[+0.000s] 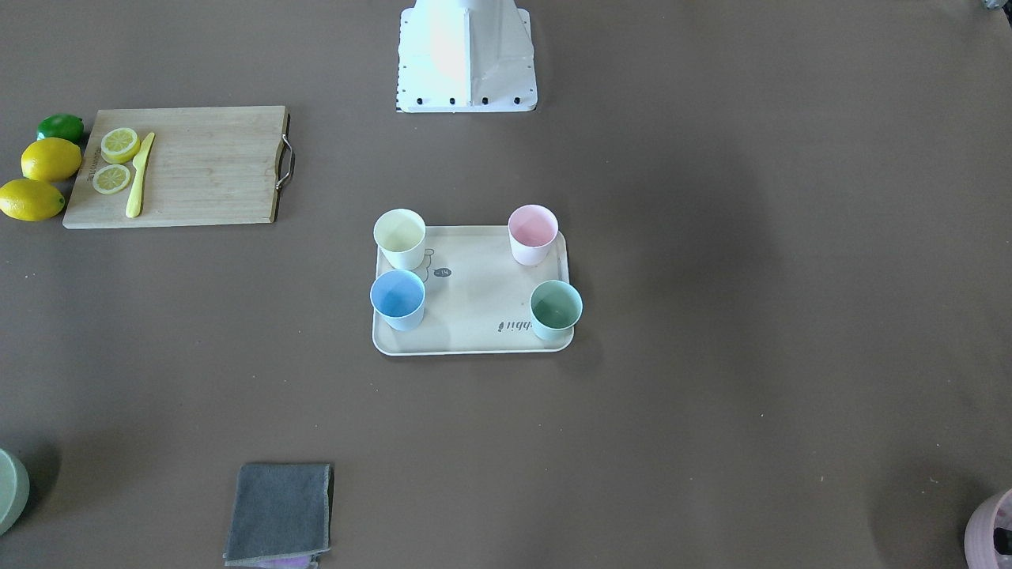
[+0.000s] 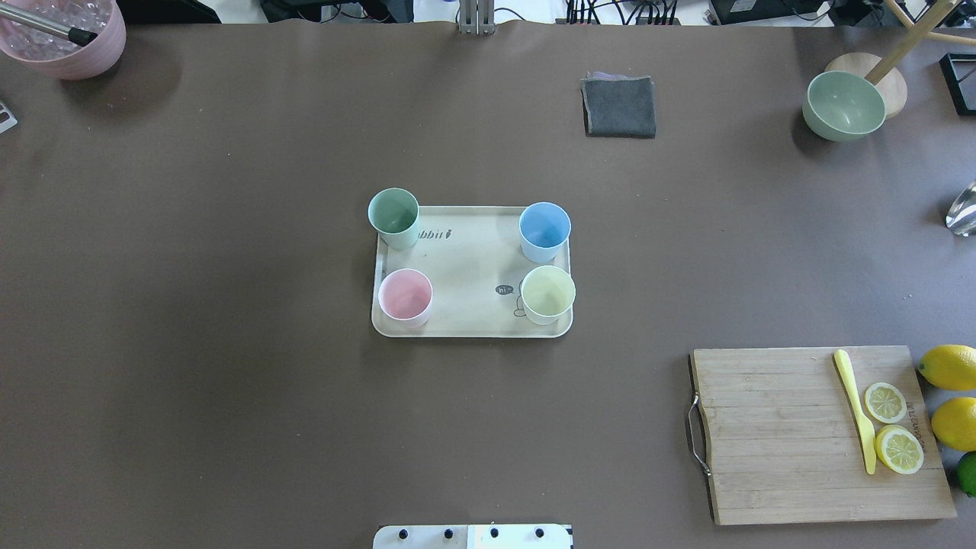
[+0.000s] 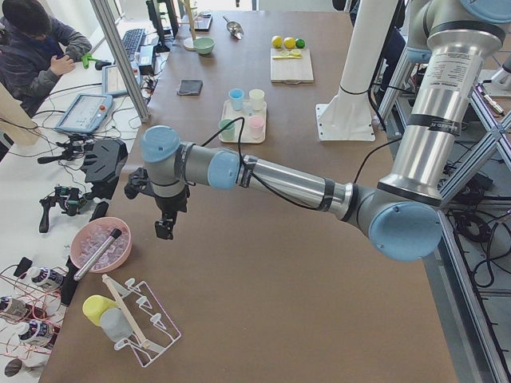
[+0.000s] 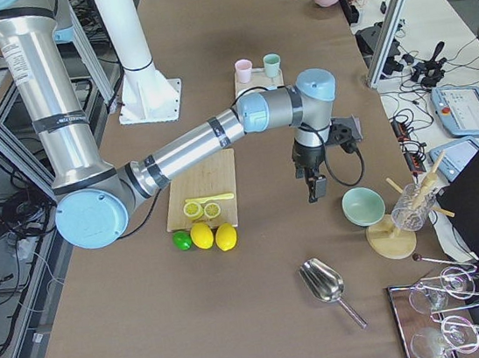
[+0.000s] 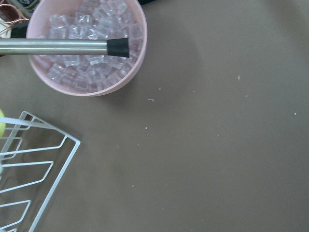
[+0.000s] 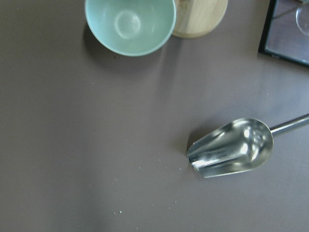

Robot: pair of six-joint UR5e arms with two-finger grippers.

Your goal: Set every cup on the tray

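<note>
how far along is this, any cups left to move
Done: the green cup, blue cup, pink cup and yellow cup stand on the tray. In hand: nothing; the left gripper and right gripper hang far from it, no cup at either. Left: nothing I can see.

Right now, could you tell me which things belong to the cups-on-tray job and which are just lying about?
Job: tray; green cup, blue cup, pink cup, yellow cup, all standing on it.
Lying about: cutting board with knife and lemon slices, whole lemons, grey cloth, green bowl, pink bowl of ice, metal scoop.
</note>
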